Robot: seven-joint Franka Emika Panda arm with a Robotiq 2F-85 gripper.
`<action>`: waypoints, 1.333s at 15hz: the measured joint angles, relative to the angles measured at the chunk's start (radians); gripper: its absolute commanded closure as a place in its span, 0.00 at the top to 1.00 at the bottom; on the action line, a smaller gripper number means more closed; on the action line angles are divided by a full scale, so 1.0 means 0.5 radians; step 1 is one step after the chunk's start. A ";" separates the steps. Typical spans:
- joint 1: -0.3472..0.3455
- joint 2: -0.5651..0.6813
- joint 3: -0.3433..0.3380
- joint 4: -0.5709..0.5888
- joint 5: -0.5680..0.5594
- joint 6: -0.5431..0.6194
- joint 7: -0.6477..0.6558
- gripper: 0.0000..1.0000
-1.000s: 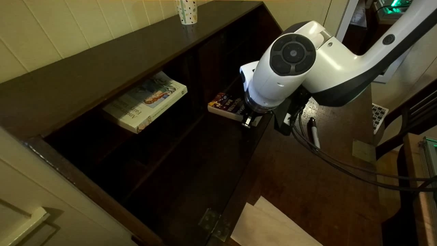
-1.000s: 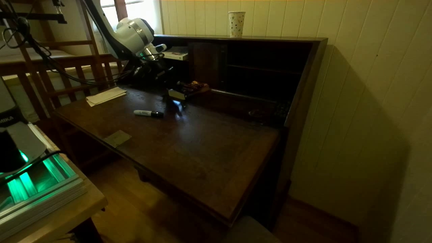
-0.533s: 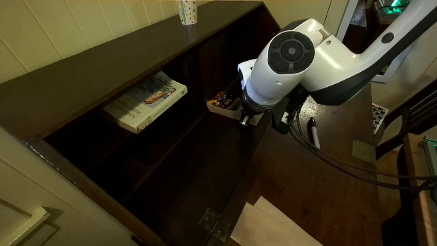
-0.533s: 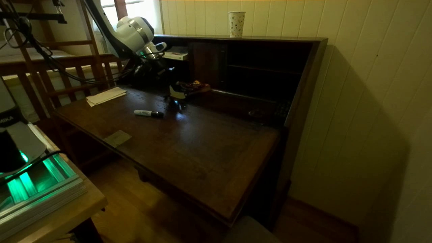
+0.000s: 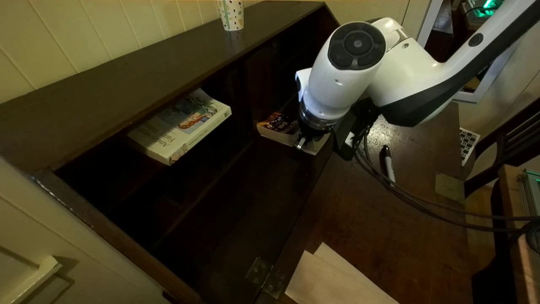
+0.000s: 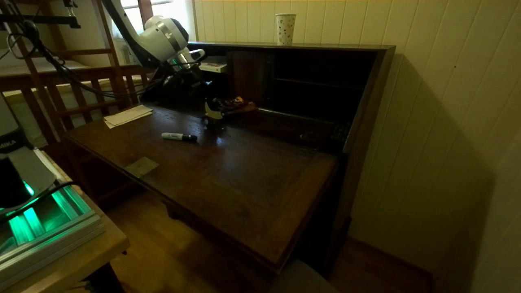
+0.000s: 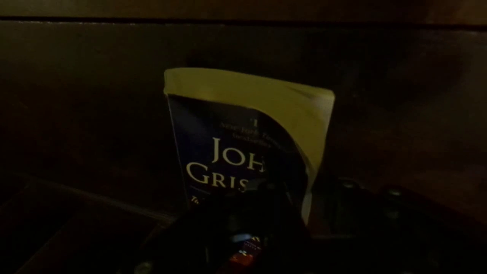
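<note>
A thick dark paperback (image 7: 217, 133) with large author lettering lies under my gripper (image 7: 304, 186) in the wrist view. One finger lies over its cover, the other stands at its long side, and the book's edge shows between them. The cover bends down there and the page block (image 7: 243, 85) is curved. The gripper (image 5: 301, 141) looks shut on this book (image 5: 276, 124), at the front of the desk's inner part in an exterior view. The book (image 6: 232, 103) also shows in an exterior view, its end bent. The fingertips are very dark; whether it is clear of the desk is hard to tell.
A pale book (image 5: 181, 131) lies on the upper shelf. A black-and-white marker (image 5: 389, 164) and folded beige sheets (image 5: 333, 278) lie on the desk flap (image 5: 379, 236). A patterned cup (image 6: 285, 29) stands on the desk top. Cables (image 5: 422, 207) trail from the arm.
The arm has risen slightly. The book's near end was straight a second ago; it is now curved and a little higher and turned.
</note>
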 measured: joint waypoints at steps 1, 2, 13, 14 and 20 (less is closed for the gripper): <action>-0.026 -0.003 0.004 0.000 0.090 0.035 -0.057 0.06; -0.056 -0.003 0.011 0.000 0.184 0.075 -0.117 0.06; -0.286 -0.035 0.242 -0.056 1.069 0.241 -0.727 0.06; -0.330 -0.035 0.304 -0.065 1.162 0.252 -0.805 0.06; -0.057 -0.114 0.133 -0.144 1.960 0.379 -1.549 0.06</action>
